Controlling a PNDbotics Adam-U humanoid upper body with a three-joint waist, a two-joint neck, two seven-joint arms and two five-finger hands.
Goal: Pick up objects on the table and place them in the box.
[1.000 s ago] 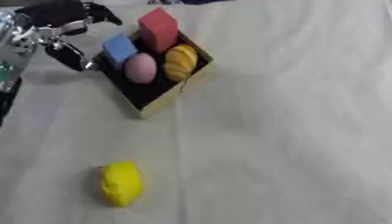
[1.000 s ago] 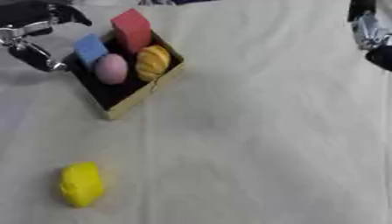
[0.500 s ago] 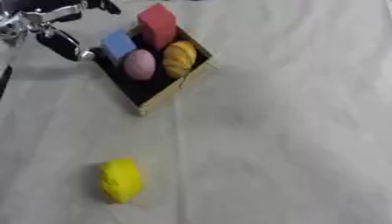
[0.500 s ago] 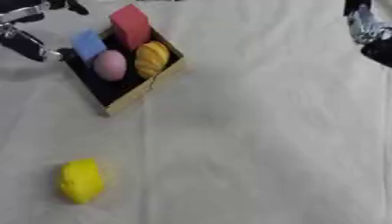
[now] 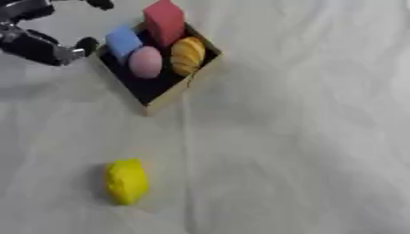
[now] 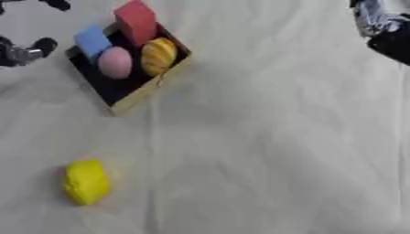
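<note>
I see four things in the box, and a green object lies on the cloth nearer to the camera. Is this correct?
Not quite: the object on the cloth is yellow, not green, as the left eye view shows. The rest holds: four things sit in the box, and the yellow one lies nearer the camera.

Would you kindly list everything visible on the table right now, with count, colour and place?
box: one, dark inside with tan walls, upper left, set askew
red block: one, red, in the box, far corner
blue block: one, blue, in the box, left side
pink ball: one, pink, in the box, middle
orange thing: one, orange, ridged, in the box, right side
yellow thing: one, yellow, on the cloth, lower left
cloth: one, white, covering the table
left hand: black and silver, upper left, beside the box
right hand: upper right corner, only partly in view
</note>
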